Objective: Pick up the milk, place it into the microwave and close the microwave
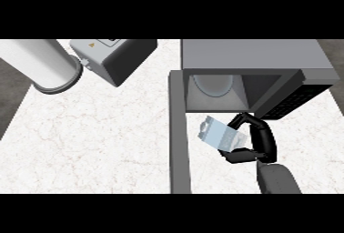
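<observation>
Milk carton (220, 135): clasped in the curled fingers of the right hand (254, 144), held just before the open microwave (250, 73); placing step judged underway; insertion into the cavity required next, door (179, 136) closing afterwards

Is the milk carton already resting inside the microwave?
No: the milk carton is held in the right hand just in front of the microwave, whose door stands open.
</observation>
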You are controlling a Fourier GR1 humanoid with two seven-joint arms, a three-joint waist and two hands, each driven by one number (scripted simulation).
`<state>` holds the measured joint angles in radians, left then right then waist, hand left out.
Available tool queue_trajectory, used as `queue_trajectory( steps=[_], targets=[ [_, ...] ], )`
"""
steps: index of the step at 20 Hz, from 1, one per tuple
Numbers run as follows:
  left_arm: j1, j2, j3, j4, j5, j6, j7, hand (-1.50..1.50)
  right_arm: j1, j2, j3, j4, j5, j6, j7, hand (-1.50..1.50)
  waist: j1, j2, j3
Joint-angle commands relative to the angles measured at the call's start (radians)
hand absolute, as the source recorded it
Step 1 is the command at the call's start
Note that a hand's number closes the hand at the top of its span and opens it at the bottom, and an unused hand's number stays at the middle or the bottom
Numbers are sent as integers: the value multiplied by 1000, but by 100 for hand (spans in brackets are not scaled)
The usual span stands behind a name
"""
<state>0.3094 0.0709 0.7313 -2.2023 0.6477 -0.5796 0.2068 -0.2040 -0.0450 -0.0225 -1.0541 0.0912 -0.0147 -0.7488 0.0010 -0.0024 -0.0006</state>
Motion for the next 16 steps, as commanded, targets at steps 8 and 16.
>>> queue_trajectory(
  steps=[8, 16],
  targets=[
    [37, -17, 37, 9, 23, -52, -14, -150, -213, 44, 39, -56, 88, -202, 266, 150, 11, 1, 0],
    [31, 19, 78, 64, 56, -82, -29, -150, -492, -30, -37, 310, 189, -270, 243, 150, 29, 8, 1]
  ],
)
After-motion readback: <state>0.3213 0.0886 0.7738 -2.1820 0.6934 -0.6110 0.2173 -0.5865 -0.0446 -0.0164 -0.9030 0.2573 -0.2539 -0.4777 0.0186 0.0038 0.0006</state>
